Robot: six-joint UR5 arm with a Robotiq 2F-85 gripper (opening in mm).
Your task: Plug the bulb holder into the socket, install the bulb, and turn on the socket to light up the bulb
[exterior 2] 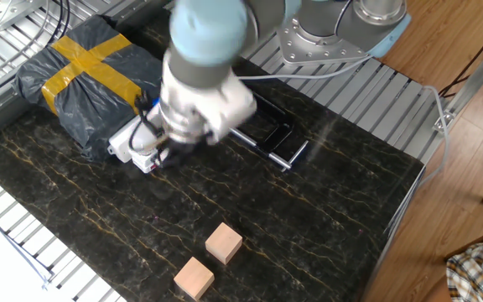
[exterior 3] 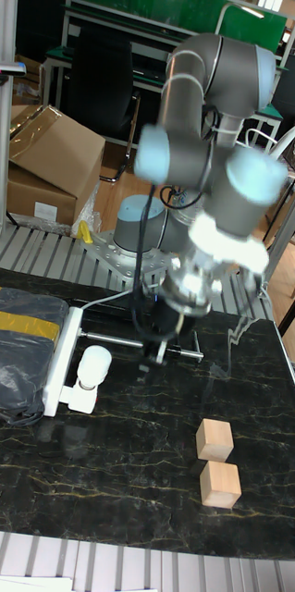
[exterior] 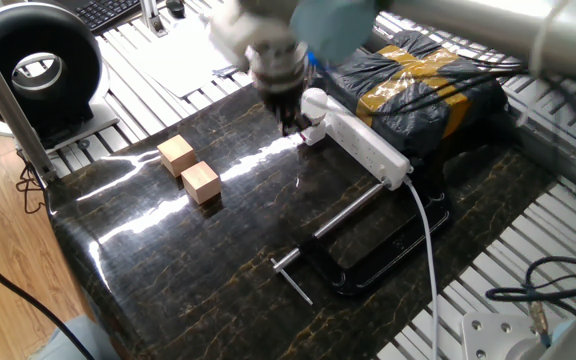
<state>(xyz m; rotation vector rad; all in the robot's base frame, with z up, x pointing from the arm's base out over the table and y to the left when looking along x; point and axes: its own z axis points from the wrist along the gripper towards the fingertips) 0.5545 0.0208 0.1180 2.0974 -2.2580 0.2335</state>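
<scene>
The socket (exterior: 368, 148) is a long white power strip lying along the black wrapped bundle, and it also shows as socket (exterior 3: 58, 356) in the tall view. At its near end the white bulb holder (exterior 3: 80, 400) is plugged in, with the white bulb (exterior 3: 94, 363) standing upright in it. The other side view shows the bulb (exterior: 314, 100) above the holder (exterior: 313, 132). My gripper (exterior 3: 159, 350) hangs just beside the bulb and apart from it, blurred by motion. Its dark fingers look open with nothing between them. The gripper (exterior: 290, 122) shows left of the bulb, and the gripper (exterior 2: 164, 155) hides the bulb from above.
Two tan wooden cubes (exterior: 176, 152) (exterior: 201, 181) sit side by side on the dark marble top. A black clamp (exterior: 368, 250) with a steel bar lies beyond the socket's cable end. A black bundle with yellow tape (exterior 2: 82, 67) lies against the socket.
</scene>
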